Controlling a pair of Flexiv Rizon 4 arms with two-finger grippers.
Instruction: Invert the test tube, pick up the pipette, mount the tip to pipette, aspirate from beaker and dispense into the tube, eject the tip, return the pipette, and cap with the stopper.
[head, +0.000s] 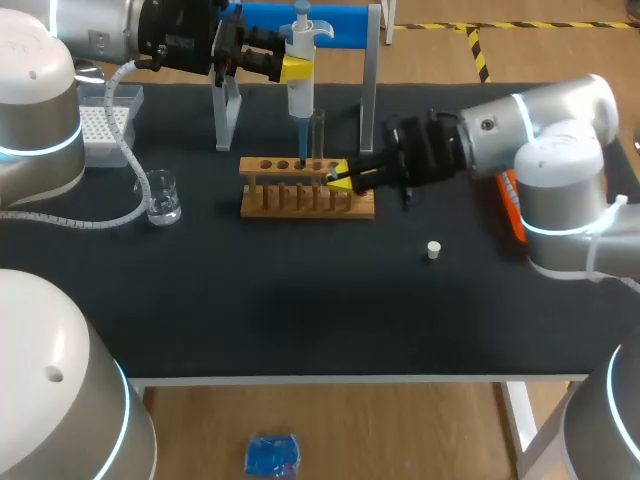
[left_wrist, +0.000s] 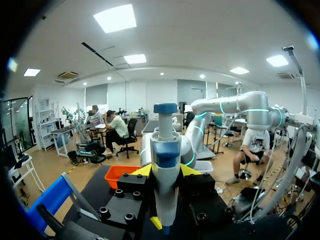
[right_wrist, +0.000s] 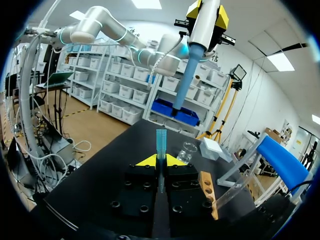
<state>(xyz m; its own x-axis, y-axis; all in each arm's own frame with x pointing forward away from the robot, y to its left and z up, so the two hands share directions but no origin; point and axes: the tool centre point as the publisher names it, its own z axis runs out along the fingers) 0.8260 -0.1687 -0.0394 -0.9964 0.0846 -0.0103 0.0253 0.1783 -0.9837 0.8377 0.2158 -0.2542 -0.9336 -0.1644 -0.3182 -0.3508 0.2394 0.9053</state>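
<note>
Your left gripper (head: 295, 68) pinches the pipette (head: 300, 85) upright near the table's far edge. Its blue end hangs close to the mouth of the test tube (head: 318, 135), not inside it. Your right gripper (head: 340, 178) is clamped on a small bluish pipette tip. You have the beaker (head: 162, 195) towards the left edge and the stopper (head: 433, 250) lying right of centre.

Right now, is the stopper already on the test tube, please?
No, the stopper lies loose on the table, apart from the test tube standing in the wooden rack.
</note>
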